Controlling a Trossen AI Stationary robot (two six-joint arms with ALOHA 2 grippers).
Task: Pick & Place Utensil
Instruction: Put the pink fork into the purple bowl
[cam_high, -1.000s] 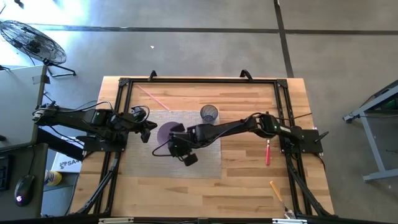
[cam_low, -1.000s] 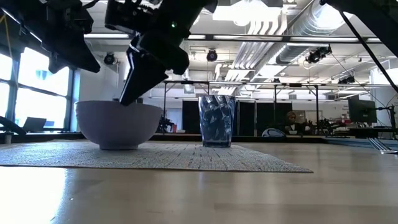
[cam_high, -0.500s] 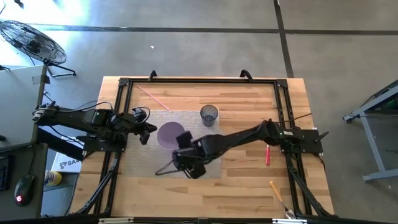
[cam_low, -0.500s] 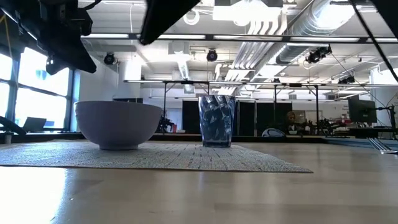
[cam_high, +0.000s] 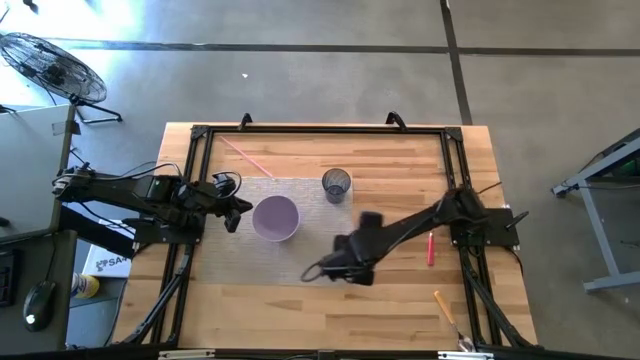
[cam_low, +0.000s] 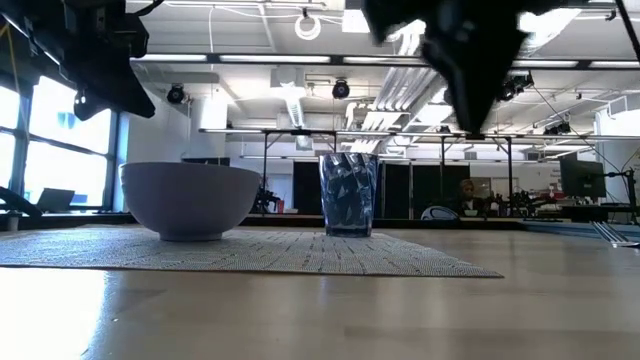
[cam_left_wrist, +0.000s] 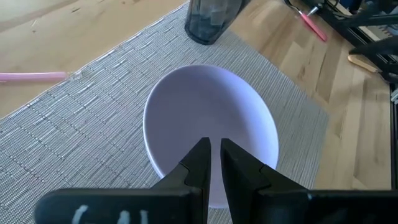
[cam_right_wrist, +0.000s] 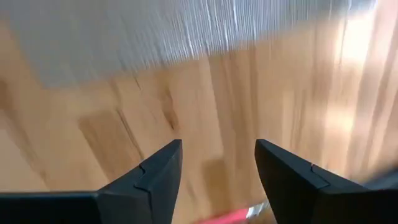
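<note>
The red utensil (cam_high: 431, 245) lies flat on the bare wood right of the grey mat (cam_high: 300, 262); a sliver of it (cam_right_wrist: 231, 216) shows in the right wrist view. My right gripper (cam_high: 343, 268) is open and hovers over the mat's near right corner, left of the utensil, fingers spread (cam_right_wrist: 217, 168). The lilac bowl (cam_high: 275, 218) and the dark see-through cup (cam_high: 337, 183) stand on the mat. My left gripper (cam_high: 236, 212) waits shut just left of the bowl, above its rim (cam_left_wrist: 214, 152).
A pink straw (cam_high: 246, 155) lies on the wood near the far left corner. An orange stick (cam_high: 443, 305) lies near the right near corner. A black frame (cam_high: 320, 129) borders the table. Bare wood stretches between the mat and the near edge.
My right gripper has left the bowl, risen, and swung toward the table's right and near edge, now over the mat's near right corner. It stays open. The bowl stands uncovered where it was. The left arm has kept still.
</note>
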